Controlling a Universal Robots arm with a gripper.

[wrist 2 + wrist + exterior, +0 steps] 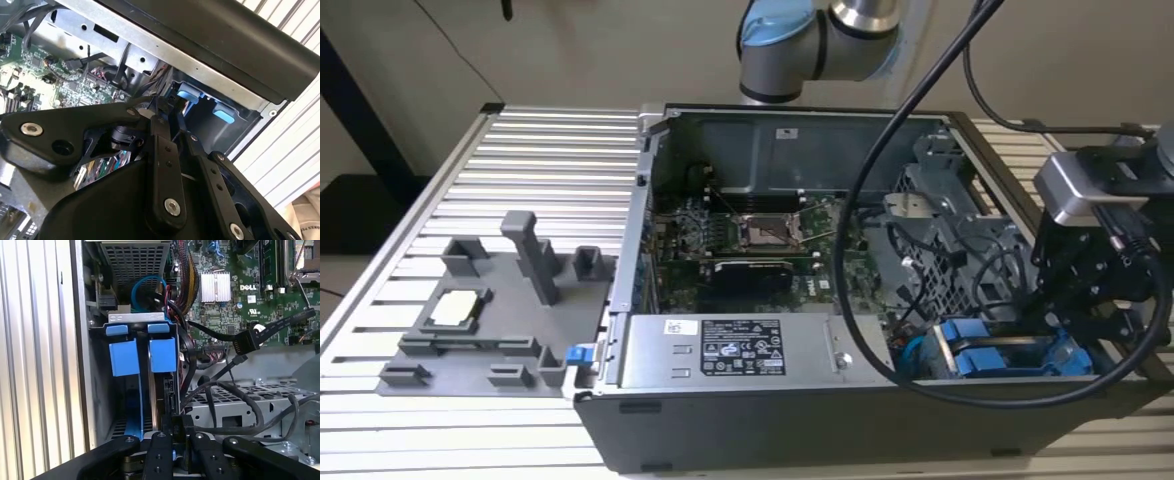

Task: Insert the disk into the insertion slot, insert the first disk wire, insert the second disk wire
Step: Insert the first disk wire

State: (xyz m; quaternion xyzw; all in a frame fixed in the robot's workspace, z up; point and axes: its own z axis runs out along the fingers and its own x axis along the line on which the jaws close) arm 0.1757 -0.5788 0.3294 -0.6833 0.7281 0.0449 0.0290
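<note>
Gripper clamped on black wire connector, beside blue-framed disk seated in insertion slot

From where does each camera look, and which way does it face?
Exterior view: off the arm, looking down into the open computer case; the arm shows.
First wrist view: on the wrist, facing past the tool into the insertion slot.
Second wrist view: on the wrist, facing past the tool toward the computer case's rim.
Both wrist views share the tool and the blue tabs.
</note>
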